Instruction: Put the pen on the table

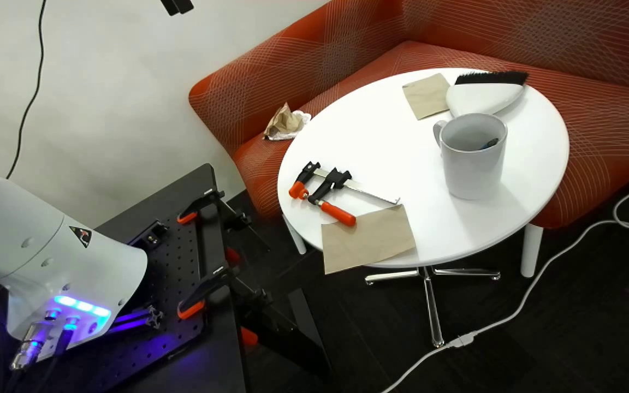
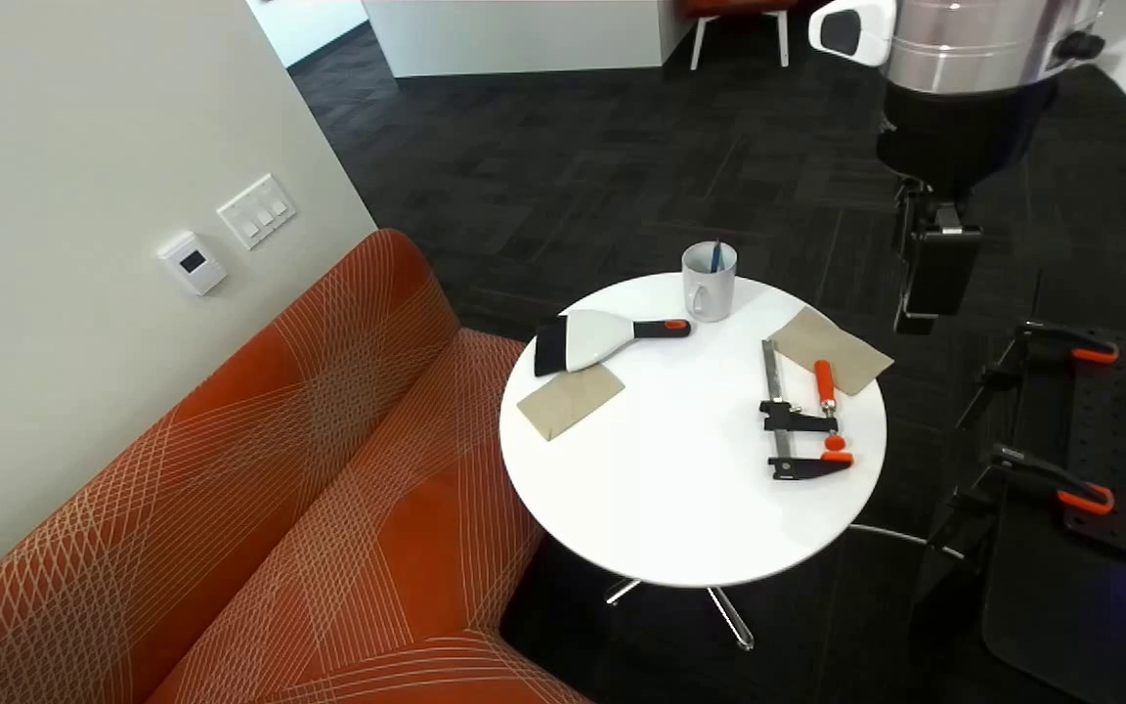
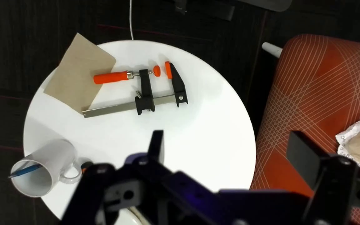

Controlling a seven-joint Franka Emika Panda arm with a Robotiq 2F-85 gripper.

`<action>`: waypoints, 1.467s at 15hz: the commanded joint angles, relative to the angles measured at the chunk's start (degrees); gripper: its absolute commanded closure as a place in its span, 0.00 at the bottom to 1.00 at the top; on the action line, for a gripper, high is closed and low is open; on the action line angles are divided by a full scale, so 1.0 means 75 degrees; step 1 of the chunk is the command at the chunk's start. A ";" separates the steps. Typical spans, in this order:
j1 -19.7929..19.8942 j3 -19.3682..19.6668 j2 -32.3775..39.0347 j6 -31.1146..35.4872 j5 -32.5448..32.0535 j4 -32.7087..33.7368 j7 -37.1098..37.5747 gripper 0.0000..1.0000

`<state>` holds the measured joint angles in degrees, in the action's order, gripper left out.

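The thin pen (image 1: 490, 144) stands tilted inside the white cup (image 1: 470, 172); its blue body shows in an exterior view (image 2: 716, 257) and in the wrist view (image 3: 27, 170). Its lower part is hidden by the cup in an exterior view. The cup stands upright near the edge of the round white table (image 2: 680, 479), away from the gripper. My gripper (image 3: 228, 150) is open with nothing between its fingers. In an exterior view the gripper (image 2: 934, 284) hangs in the air beside the table, above its height. Only a dark tip of it (image 1: 177, 5) shows at the top of an exterior view.
An orange-and-black clamp (image 1: 342, 180) lies partly on a brown paper (image 1: 369, 243) overhanging the table edge. A white-and-black brush (image 2: 602, 337) lies beside the cup, over another brown paper (image 2: 573, 403). A red-brown sofa (image 1: 347, 49) curves around the table, with crumpled paper (image 1: 286, 123) on it.
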<state>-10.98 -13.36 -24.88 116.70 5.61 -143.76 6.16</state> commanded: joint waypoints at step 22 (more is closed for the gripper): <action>0.1727 0.1054 0.3638 0.3699 -0.3957 0.1672 0.9273 0.00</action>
<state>3.41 -7.95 -0.28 146.01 -18.25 -133.58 64.72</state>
